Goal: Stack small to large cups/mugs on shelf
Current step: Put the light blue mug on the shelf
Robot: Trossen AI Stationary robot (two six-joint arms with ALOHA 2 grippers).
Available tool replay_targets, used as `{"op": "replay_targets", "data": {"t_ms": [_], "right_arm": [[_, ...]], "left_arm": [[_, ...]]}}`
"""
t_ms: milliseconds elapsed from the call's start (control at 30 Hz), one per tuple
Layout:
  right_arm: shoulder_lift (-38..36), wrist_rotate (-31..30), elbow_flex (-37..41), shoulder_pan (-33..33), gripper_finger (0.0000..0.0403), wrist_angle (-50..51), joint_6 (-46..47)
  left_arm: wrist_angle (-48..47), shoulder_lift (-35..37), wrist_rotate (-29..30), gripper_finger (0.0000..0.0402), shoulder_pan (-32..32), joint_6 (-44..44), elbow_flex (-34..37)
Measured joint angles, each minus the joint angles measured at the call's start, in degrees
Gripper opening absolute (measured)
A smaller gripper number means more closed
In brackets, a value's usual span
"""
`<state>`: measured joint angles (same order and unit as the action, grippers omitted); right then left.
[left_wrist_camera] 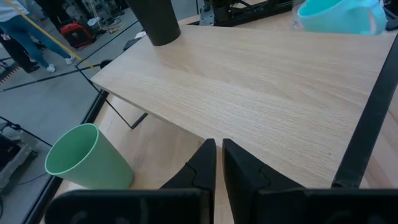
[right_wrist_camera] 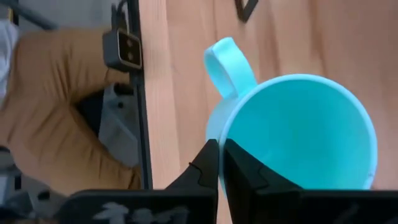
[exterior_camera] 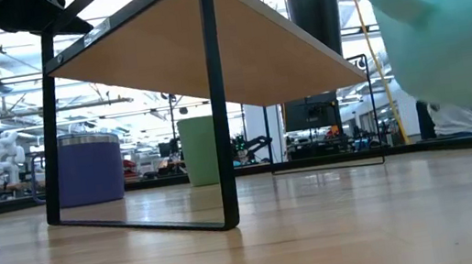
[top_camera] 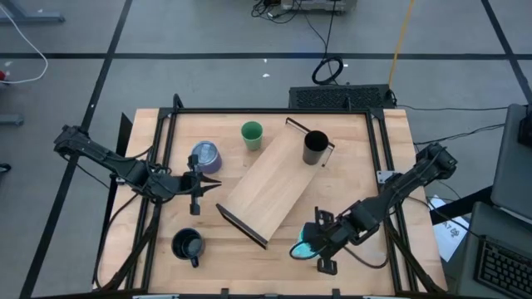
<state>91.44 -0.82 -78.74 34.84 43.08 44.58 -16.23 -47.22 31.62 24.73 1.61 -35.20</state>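
Observation:
The light-wood shelf point(top_camera: 274, 187) stands slantwise mid-table on its black end brackets point(exterior_camera: 214, 107). The tall black mug point(top_camera: 314, 148) stands on its far end. The green cup point(top_camera: 252, 135) and the purplish-grey mug point(top_camera: 205, 156) stand on the table at the far left of the shelf. The squat black mug point(top_camera: 188, 246) stands near left. My right gripper point(top_camera: 316, 242) is shut on the cyan mug point(top_camera: 304, 247) near the shelf's near end. My left gripper point(top_camera: 197, 189) is shut and empty beside the shelf's left side point(left_wrist_camera: 249, 93). The tiny clear cup is out of view. My right gripper pinches the cyan mug's rim point(right_wrist_camera: 219, 134) just beside the handle point(right_wrist_camera: 227, 68), one finger inside the mug and one outside. The fingers come from above, slanting from the table's right. The mug is lifted clear of the table point(exterior_camera: 442, 20), its mouth toward the wrist.
A black frame point(top_camera: 274, 110) runs round the tabletop. Bare tabletop lies between the squat black mug and the shelf's near bracket point(top_camera: 241, 223). A dark box point(top_camera: 341, 97) sits beyond the far edge.

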Motion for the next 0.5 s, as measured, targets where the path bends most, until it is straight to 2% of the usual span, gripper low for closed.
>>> {"op": "replay_targets", "data": {"t_ms": [233,500], "right_arm": [[-3.36,-6.33,-0.06,-2.26,0.0000,5.03,5.72],[-3.45,-6.47,-7.55,-4.47,0.0000,19.33,8.77]], "left_arm": [[0.23,0.00,0.00,0.0031,-0.02,0.04,0.00],[0.39,0.00,0.00,0.0031,-0.01,0.72,0.00]]}}
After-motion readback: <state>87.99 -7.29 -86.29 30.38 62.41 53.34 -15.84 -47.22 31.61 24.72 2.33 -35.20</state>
